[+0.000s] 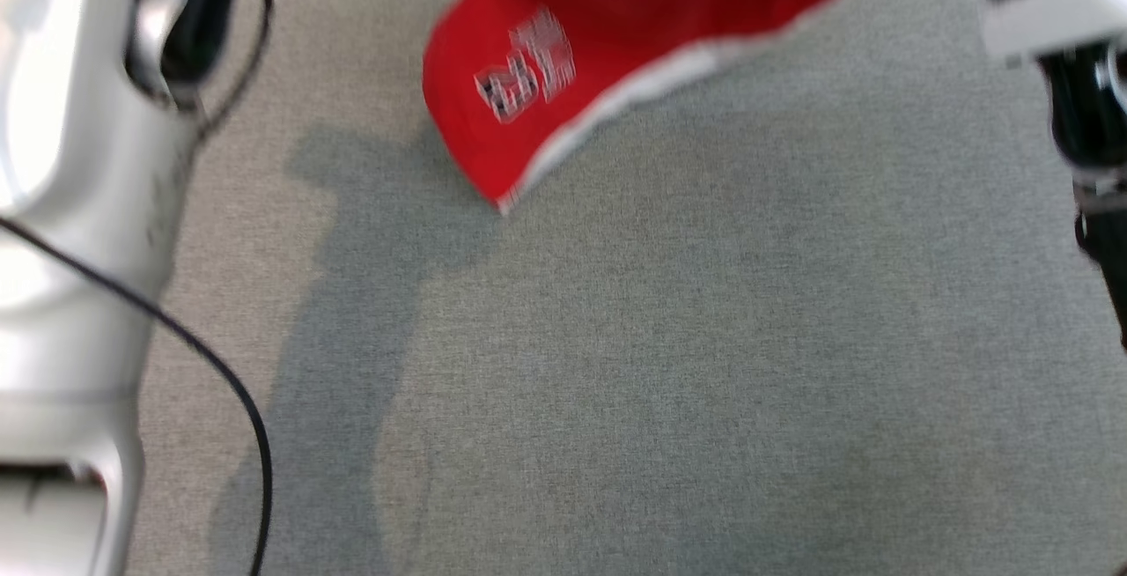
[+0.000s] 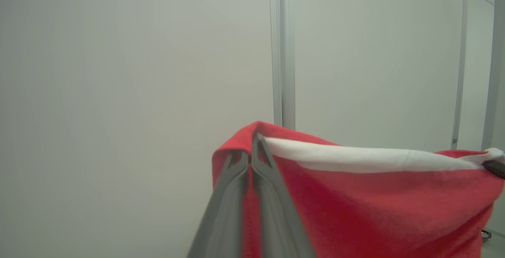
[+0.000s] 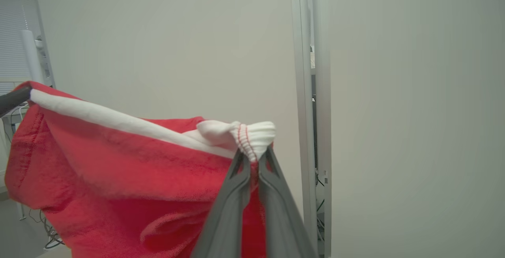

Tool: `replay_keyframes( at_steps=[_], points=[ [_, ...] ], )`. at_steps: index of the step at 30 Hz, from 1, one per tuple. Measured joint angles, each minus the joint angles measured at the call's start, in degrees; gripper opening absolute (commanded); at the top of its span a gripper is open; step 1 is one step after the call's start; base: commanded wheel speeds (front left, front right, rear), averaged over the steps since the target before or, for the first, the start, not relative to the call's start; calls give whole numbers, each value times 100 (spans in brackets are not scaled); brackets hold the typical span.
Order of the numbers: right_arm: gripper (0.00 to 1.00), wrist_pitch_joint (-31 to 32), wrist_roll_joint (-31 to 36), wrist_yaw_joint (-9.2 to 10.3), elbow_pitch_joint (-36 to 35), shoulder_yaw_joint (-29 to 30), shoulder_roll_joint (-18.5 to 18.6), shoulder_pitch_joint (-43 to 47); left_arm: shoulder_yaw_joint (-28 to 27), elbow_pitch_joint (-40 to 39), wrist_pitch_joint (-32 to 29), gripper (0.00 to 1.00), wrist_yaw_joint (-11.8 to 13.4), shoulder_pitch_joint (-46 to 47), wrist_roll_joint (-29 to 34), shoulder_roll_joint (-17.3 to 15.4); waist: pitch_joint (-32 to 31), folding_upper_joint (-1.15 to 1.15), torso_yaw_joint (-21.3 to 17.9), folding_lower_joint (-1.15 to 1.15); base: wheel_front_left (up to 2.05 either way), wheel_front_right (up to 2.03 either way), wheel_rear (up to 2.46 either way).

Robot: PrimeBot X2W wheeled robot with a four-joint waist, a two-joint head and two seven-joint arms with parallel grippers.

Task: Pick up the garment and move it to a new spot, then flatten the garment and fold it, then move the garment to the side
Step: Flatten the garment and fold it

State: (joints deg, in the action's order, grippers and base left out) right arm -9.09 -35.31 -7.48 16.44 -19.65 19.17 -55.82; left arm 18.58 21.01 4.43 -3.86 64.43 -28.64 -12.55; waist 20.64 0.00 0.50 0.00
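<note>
Your left gripper is clamped shut on the garment, with its two fingers pressed together over a red corner just beside the white band. Your right gripper is also closed on the garment, pinching a bunched white ribbed piece with red stitching at the other end of that band. Between the two grips the band runs taut, and the red cloth hangs below it in loose folds. In the left wrist view the dark tip of the right gripper shows at the far right end of the band. In the right wrist view the left gripper's tip shows at the band's far left end. In the head view the garment is at the top centre, held up off the grey surface. Its lower corner dips toward the middle, a white edge runs along its lower right side, and there is a pale checkered print on the red. That view is blurred, so you cannot read the print. The pale left arm and a black cable fill the left side of the head view, and part of the right arm sits at the upper right. A shadow lies on the surface below the garment. Behind the cloth, both wrist views show a plain pale wall with a vertical post.
</note>
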Motion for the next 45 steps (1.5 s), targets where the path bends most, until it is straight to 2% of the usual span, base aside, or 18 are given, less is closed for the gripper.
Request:
replay_keyframes(
  at_steps=[5, 9, 15, 19, 23, 29, 32, 38, 42, 45],
  points=[
    [0, -356, -124, -2, 1651, -185, -450, -1299, 48, 1700, 344, 0, -119, 1229, 147, 110, 216, 0, -104, 0, 0, 0, 0],
    [0, -523, -147, -1, 2635, -358, -806, -1989, 59, 2635, 621, 0, -165, 1842, 178, 215, 248, 0, -195, 0, 0, 0, 0],
    [0, -568, -259, -2, 3694, -676, -1073, -2320, 134, 3672, 660, 0, -268, 2142, 96, 347, 396, 0, -175, 0, 0, 0, 0],
    [0, -589, -326, -2, 3997, -909, -1115, -2398, 193, 4107, 687, 0, -322, 2151, -58, 452, 546, 0, -113, 0, 0, 0, 0],
    [0, -591, -431, -1, 3904, -1147, -1007, -2263, 353, 4303, 756, 0, -348, 1873, -204, 600, 682, 0, -26, 0, 0, 0, 0],
    [0, -591, -628, -1, 3260, -1282, -769, -1141, 647, 3989, 1000, 0, -356, 541, -539, 727, 689, 0, 77, 0, 0, 0, 0],
    [0, -592, -767, -1, 2811, -1266, -625, -383, 749, 3553, 1039, 0, -356, -240, -632, 688, 618, 0, 107, 0, 0, 0, 0],
    [0, -600, -1031, 0, 1808, -1256, -425, 1204, 679, 2140, 1048, 0, -356, -1900, -543, 505, 369, 0, 160, 0, 0, 0, 0],
    [0, -601, -1159, -1, 1288, -1494, -260, 2094, 781, 1372, 1034, 0, -311, -2983, -465, 296, 143, 0, 128, 0, 0, 0, 0],
    [0, -603, -1263, -1, 1006, -1615, -62, 2608, 923, 709, 722, 0, -193, -3683, -459, 115, -31, 0, 104, 0, 0, 0, 0]
  ],
)
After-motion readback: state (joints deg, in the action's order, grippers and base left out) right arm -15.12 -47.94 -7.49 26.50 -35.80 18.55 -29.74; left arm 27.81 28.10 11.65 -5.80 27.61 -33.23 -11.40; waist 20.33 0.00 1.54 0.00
